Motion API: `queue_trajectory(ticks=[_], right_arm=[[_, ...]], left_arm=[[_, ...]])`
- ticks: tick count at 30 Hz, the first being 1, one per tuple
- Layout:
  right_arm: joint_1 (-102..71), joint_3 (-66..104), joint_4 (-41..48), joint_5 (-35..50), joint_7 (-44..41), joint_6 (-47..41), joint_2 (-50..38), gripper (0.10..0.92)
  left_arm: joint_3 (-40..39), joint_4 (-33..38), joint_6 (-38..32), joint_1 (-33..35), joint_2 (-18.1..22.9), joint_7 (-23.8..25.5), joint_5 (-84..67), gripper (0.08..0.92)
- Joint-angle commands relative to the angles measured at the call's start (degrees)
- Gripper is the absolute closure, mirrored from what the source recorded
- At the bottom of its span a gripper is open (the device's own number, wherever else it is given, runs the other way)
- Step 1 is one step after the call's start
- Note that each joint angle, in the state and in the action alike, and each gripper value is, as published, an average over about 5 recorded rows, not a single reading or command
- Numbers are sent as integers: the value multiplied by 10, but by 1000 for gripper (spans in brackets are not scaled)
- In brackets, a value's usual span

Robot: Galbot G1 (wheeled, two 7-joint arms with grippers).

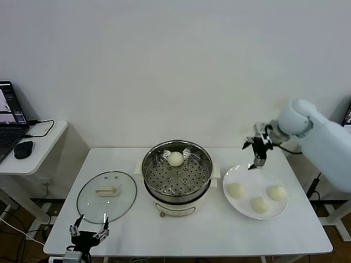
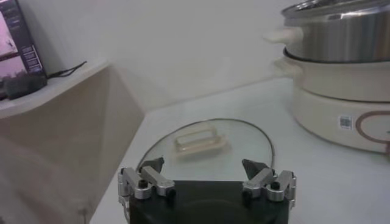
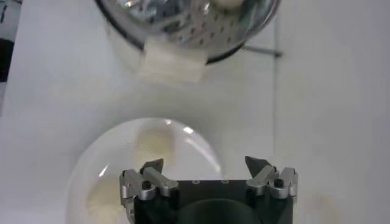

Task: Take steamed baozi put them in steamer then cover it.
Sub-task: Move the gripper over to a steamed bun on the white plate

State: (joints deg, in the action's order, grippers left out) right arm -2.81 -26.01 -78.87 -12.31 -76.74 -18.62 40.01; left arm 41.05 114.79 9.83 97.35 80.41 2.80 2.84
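right end effector (image 1: 258, 156), fingers spread and holding nothing, hangs over the far edge of the white plate (image 1: 236, 174); below and just nearer than it lie three steamed baozi (image 1: 236, 190), apart from one another, a spacing that judged from here leaves room for the fingers to straddle one bun. beside the plate, toward the robot's left of this end effector, stands the steamer (image 1: 177, 171), uncovered, with a fourth bun (image 1: 175, 159) resting on the perforated tray near its far wall, so the nearer part of the tray stays free for the others. the task is judged about a quarter loaded, the next step being a descent onto a plate bun. left end effector (image 1: 88, 233), likewise spread and empty, waits at the near edge of the bench (image 1: 219, 230); just ahead of it the cover (image 1: 106, 196) lies flat on the bench, handle (image 2: 201, 140) upward, beside the steamer but not touching it, seemingly kept within this arm's reach for the closing step. a laptop (image 1: 8, 118) and mouse (image 1: 23, 149) sit on a side table well apart
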Motion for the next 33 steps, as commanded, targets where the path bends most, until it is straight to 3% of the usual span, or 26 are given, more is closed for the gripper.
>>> queue_trajectory(ticks=[1, 33], right_arm=[[-74, 15, 12, -30, 2, -21, 9, 203], [-136, 49, 107, -101, 71, 23, 88, 202]], left_arm=[[0, -1, 1, 0, 0, 0, 0, 177], [-13, -23, 1, -8, 5, 0, 15, 177]])
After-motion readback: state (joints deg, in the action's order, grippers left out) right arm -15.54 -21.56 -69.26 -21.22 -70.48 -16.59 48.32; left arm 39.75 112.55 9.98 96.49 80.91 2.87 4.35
